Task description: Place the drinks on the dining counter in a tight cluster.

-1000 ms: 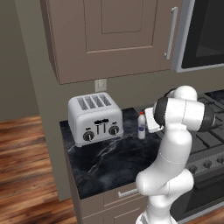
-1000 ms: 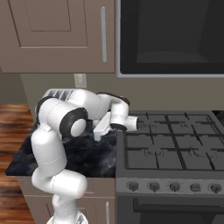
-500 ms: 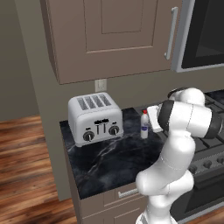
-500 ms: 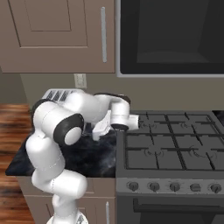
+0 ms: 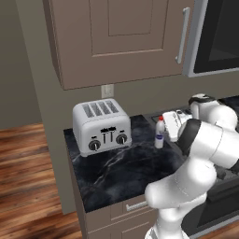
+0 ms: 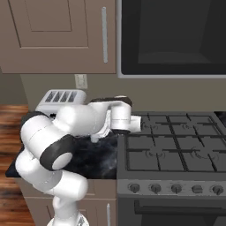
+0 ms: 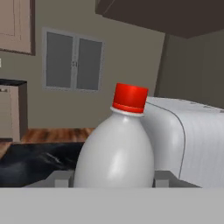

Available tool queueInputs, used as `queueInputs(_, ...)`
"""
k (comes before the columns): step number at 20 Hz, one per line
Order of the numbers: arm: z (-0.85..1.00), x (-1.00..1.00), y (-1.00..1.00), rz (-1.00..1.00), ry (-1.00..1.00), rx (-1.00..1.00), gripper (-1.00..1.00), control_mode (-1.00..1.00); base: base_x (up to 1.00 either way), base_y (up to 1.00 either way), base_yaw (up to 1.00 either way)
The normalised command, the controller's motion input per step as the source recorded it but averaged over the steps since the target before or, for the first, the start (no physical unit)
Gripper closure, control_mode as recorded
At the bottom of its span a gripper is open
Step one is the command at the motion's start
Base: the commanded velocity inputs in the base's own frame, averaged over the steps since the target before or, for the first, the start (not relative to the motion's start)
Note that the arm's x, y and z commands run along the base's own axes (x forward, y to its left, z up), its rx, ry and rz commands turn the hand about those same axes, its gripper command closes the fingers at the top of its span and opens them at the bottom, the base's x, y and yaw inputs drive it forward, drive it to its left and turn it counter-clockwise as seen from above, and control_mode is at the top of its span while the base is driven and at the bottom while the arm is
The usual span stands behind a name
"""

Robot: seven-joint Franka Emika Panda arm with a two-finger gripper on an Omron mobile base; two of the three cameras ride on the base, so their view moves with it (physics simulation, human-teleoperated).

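Observation:
A slim white bottle with a red cap stands upright on the narrow black marble worktop, to the right of the toaster. My gripper reaches it from the right. In the hand view the white bottle sits between my fingertips, which press against both its sides, so the gripper is shut on it. Another counter is in view at the far left of the hand view.
A silver toaster stands at the back left of the worktop, and its rounded side is close behind the bottle. A gas stove adjoins the worktop on the right. Wall cabinets and a microwave hang overhead.
The white bottle and my hand have shifted a little to the right, away from the toaster. My elbow has swung lower. The toaster has stayed put.

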Motion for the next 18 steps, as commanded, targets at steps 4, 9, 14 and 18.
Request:
queueInputs(4,0.11,-0.50,0.06,-0.04,0.00,0.01,1.00,-1.00,0.00,0.00,0.00)
queueInputs(9,0.05,-0.33,0.03,0.00,0.00,0.00,1.00,-1.00,0.00,0.00,0.00)
queueInputs(14,0.00,0.00,0.00,0.00,0.00,0.00,1.00,-1.00,0.00,0.00,0.00)
queueInputs(18,0.00,0.00,0.00,0.00,0.00,0.00,1.00,1.00,-0.06,0.01,0.00)
